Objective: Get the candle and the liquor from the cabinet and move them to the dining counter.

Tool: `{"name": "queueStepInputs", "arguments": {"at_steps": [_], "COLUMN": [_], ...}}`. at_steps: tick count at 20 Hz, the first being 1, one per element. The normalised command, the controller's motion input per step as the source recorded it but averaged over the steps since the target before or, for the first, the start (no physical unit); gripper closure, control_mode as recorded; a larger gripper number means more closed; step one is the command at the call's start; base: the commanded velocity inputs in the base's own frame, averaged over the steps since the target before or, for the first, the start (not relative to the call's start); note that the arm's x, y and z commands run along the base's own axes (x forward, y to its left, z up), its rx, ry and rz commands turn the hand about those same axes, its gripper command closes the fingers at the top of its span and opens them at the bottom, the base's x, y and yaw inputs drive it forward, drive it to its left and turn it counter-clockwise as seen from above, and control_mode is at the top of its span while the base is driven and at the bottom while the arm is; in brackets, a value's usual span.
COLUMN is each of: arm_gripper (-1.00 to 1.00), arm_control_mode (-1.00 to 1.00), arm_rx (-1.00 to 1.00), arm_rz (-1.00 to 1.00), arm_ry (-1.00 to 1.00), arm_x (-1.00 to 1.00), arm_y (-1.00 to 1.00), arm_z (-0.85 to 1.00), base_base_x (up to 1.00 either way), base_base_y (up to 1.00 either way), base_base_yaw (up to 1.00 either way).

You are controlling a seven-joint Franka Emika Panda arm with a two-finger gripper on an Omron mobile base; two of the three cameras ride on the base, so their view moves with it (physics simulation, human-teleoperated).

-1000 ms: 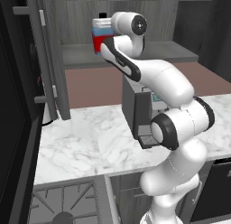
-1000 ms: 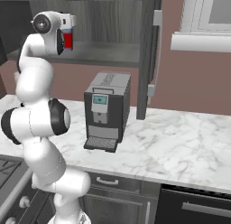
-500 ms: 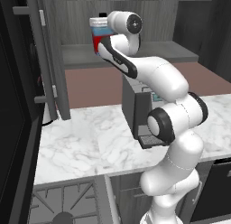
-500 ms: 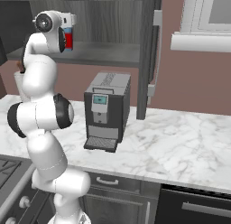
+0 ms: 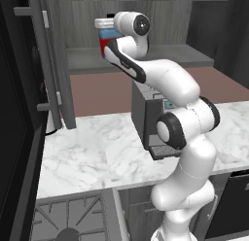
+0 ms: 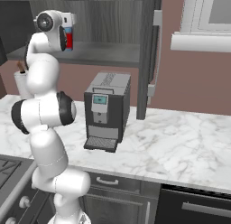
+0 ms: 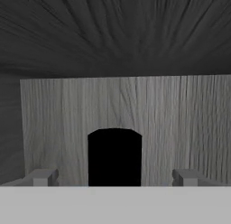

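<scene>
The liquor (image 5: 104, 46) is a small bottle with a red body and a blue band, standing on the shelf of the open cabinet (image 5: 160, 58). Its red side also shows past my hand (image 6: 69, 39). My gripper (image 5: 104, 23) reaches level into the cabinet at the height of the bottle's top. In the hand view the black cap (image 7: 114, 156) stands upright midway between my gripper's (image 7: 114, 178) widely spread fingertips (image 7: 43, 177), with clear gaps on both sides. The gripper is open and holds nothing. The candle and the dining counter are out of view.
A dark coffee machine (image 6: 107, 110) stands on the marble worktop (image 6: 171, 142) below the cabinet. The swung-out cabinet doors (image 5: 53, 65) (image 6: 146, 51) with silver bar handles flank the arm. A white pot (image 6: 20, 81) sits at the worktop's far left, a stove (image 5: 63, 220) below.
The hand has edged slightly deeper toward the bottle and the elbow has shifted a little. The jaws have stayed wide open. The bottle has not moved.
</scene>
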Motion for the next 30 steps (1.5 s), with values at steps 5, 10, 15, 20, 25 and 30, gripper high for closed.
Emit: {"name": "queueStepInputs", "arguments": {"at_steps": [5, 10, 15, 20, 25, 30], "arm_gripper": [-1.0, -1.0, -1.0, -1.0, -1.0, -1.0], "arm_control_mode": [-1.0, -1.0, -1.0, -1.0, -1.0, -1.0], "arm_rx": [0.0, 0.0, 0.0, 0.0, 0.0, 0.0], "arm_rz": [0.0, 0.0, 0.0, 0.0, 0.0, 0.0], "arm_ry": [0.0, 0.0, 0.0, 0.0, 0.0, 0.0], "arm_x": [0.14, 0.1, 0.04, 0.0, 0.0, 0.0], "arm_y": [0.02, 0.0, 0.0, 0.0, 0.0, 0.0], "arm_z": [0.0, 0.0, 0.0, 0.0, 0.0, 0.0], "base_base_x": [0.0, 0.0, 0.0, 0.0, 0.0, 0.0], "base_base_y": [0.0, 0.0, 0.0, 0.0, 0.0, 0.0], "base_base_yaw": [0.0, 0.0, 0.0, 0.0, 0.0, 0.0]}}
